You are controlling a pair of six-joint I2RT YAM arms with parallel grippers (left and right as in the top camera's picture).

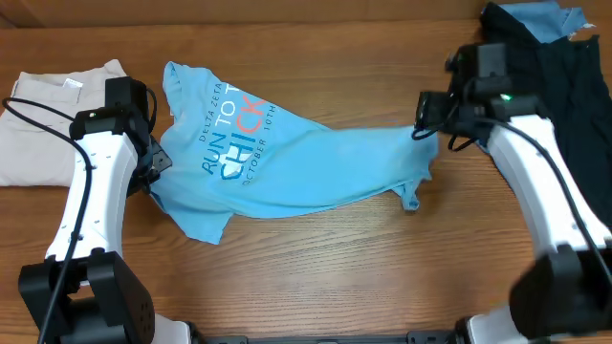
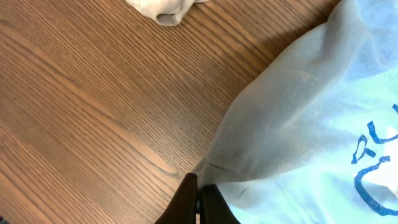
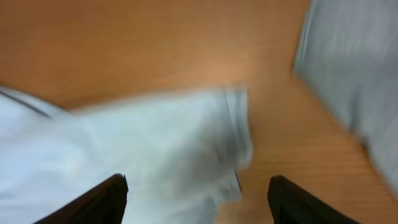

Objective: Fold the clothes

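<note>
Crosswise, the sky-blue T-shirt lay rumpled on the worktop, its long axis running from one arm to the other. The left tool was pinched closed on the fabric's left edge. The right tool, fingers spread wide and gripping nothing, hung just over the shirt's right end, so each arm was nearest its own end.

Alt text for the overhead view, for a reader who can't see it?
A blue T-shirt lies rumpled, lettering up, across a wooden table, with the left gripper at its left edge and the right gripper at its right. Beige trousers lie far left, dark clothes far right.
</note>
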